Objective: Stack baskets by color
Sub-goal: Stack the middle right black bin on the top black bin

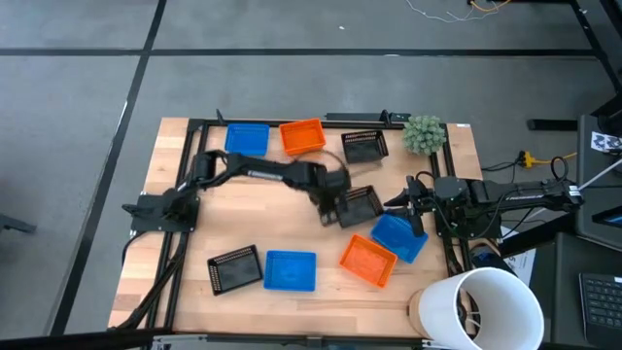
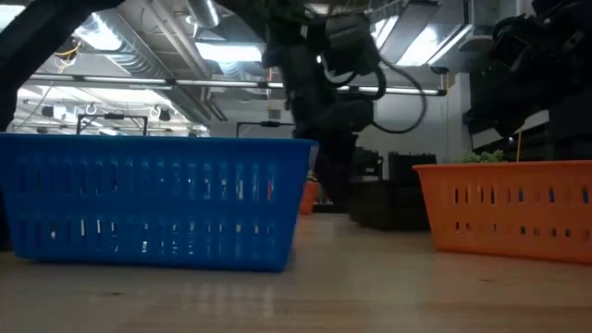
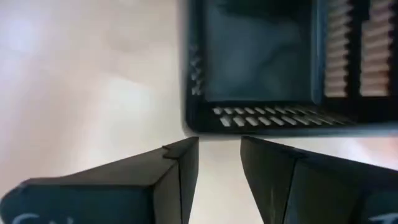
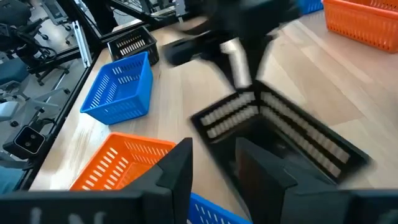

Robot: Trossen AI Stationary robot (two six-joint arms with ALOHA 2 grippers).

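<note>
1. The left gripper [image 1: 335, 199] is hovering over the middle of the table, just at the near wall of a black basket [image 1: 361, 205]. Its fingers [image 3: 180, 163] are standing slightly parted with nothing between them, the gap lining up with that wall.
2. The right gripper [image 1: 410, 202] is waiting at the table's right side, next to a blue basket [image 1: 398, 236]; its fingers [image 4: 179, 163] are also parted and holding nothing.
3. The other baskets are lying scattered: a blue one [image 1: 246, 138], an orange one [image 1: 302, 136] and a black one [image 1: 364, 146] along the far edge, another black [image 1: 235, 268] and blue [image 1: 291, 270] along the near edge, and an orange one [image 1: 368, 261] touching the blue basket on the right. I am counting eight; a ninth may be hidden.
4. These trays are looking thin, light and fairly stiff, with slotted walls that will likely flex a little under a pinch.
5. The sensible hold, I am thinking, is on one wall near its middle, one finger inside and one outside, gripping the rim.
6. Being so light and smooth, a tray is likely to slide on the wood if nudged, or swing and tilt when lifted by one side.
7. Nesting should be easy if the tray is coming down level and square.
</note>
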